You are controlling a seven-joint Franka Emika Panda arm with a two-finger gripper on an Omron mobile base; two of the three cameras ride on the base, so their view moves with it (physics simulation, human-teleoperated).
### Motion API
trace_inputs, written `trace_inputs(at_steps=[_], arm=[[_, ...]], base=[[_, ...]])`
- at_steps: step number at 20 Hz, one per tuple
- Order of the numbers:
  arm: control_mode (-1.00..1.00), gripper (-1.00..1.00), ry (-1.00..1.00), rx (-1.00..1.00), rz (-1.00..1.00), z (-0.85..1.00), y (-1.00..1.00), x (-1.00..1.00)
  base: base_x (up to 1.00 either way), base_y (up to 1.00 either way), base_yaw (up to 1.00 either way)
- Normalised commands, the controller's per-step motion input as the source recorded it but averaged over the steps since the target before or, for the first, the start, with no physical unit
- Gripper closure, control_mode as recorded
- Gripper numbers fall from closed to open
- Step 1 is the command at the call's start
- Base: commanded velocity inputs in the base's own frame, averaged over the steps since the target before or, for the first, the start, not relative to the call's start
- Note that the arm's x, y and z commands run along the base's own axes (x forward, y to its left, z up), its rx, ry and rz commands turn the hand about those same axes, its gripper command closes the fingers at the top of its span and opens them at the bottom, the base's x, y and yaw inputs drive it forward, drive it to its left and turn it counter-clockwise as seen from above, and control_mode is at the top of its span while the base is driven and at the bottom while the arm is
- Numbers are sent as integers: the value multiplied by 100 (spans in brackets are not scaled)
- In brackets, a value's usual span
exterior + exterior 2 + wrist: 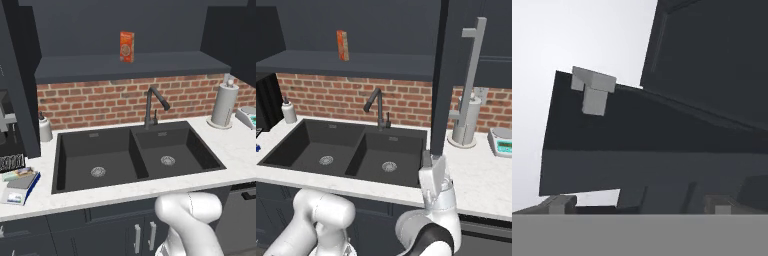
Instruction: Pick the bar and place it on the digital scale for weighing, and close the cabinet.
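Right base view: wide-open, empty gripper (432,167) beside open cabinet door (443,75); push door's face squarely, avoiding handle (472,75).

Both base views look forward and down over the kitchen counter (235,150), left and right of the arm, sharing the double sink (135,155), faucet (377,107) and brick backsplash (100,102). The hand view sits close against the cabinet (712,65) door, tilted.
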Motion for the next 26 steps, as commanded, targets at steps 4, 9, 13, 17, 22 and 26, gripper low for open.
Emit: trace_inputs(at_steps=[4,9,13,17,22,26], arm=[[-100,-100,-6,0,25,-63,-11,-17],[-100,-100,-2,1,25,-26,-64,0],[-100,-100,3,17,10,13,-49,35],[-100,-100,15,19,5,30,-37,50],[-100,-100,17,10,0,39,3,66],[-100,-100,4,1,1,77,33,40]], base=[[0,0,0],[0,0,0],[0,0,0],[0,0,0],[0,0,0],[0,0,0]])
